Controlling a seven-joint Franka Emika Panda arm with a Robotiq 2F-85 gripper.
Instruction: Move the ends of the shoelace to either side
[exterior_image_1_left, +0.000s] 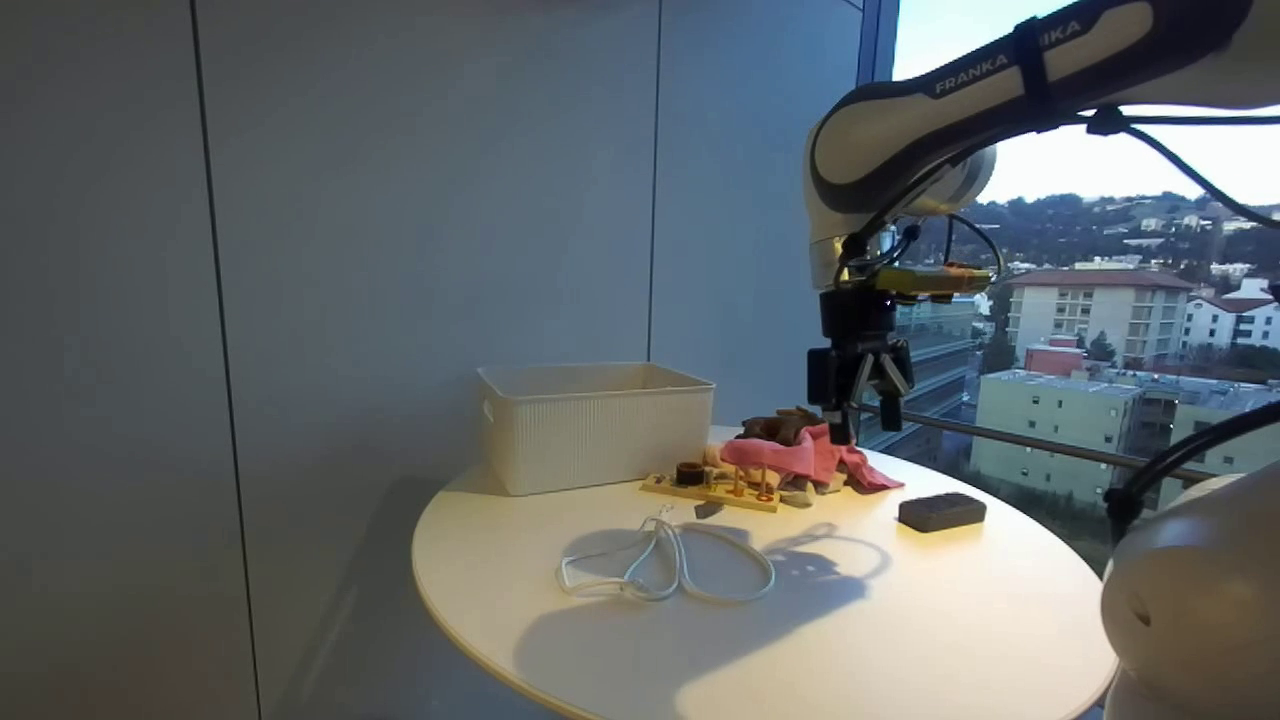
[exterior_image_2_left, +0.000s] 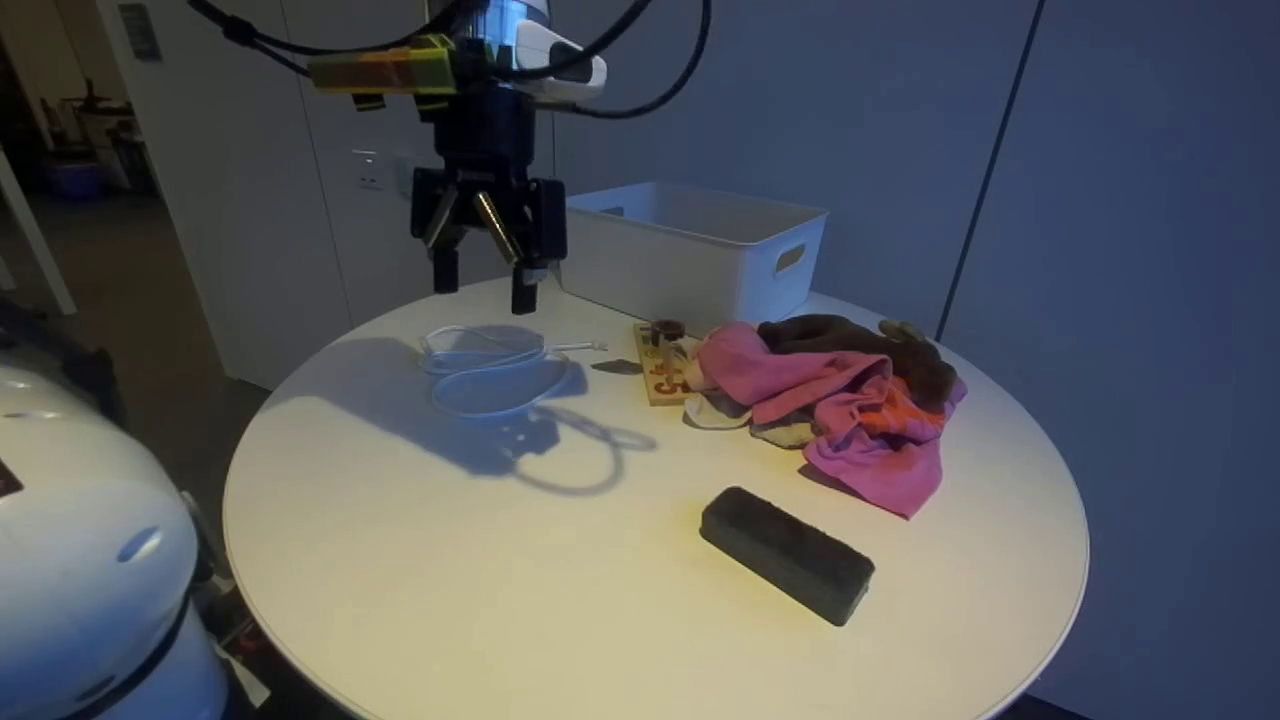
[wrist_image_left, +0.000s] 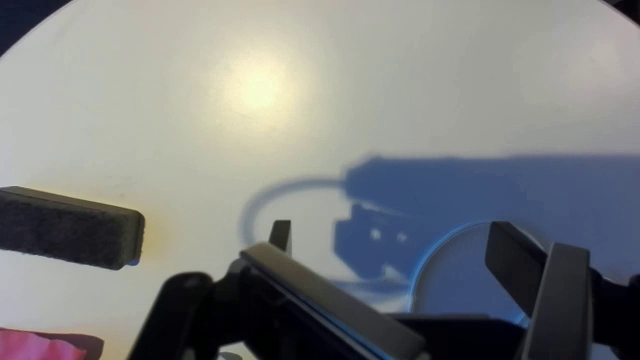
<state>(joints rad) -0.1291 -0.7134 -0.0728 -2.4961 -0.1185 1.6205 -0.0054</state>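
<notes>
Hangs over the worktop (exterior_image_1_left: 930, 630) with jaws apart. Partly blocks, lower right in the wrist view, the looped shoelace (exterior_image_1_left: 682, 568), at lower center in an exterior view, hard to trace fully.

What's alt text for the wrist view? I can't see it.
Open black two-fingered hand above a round white table, one finger partly hiding a looped thin white shoelace. A fuzzy dark grey rectangular block lies at picture left, with pink fabric in the lower-left corner.
</notes>
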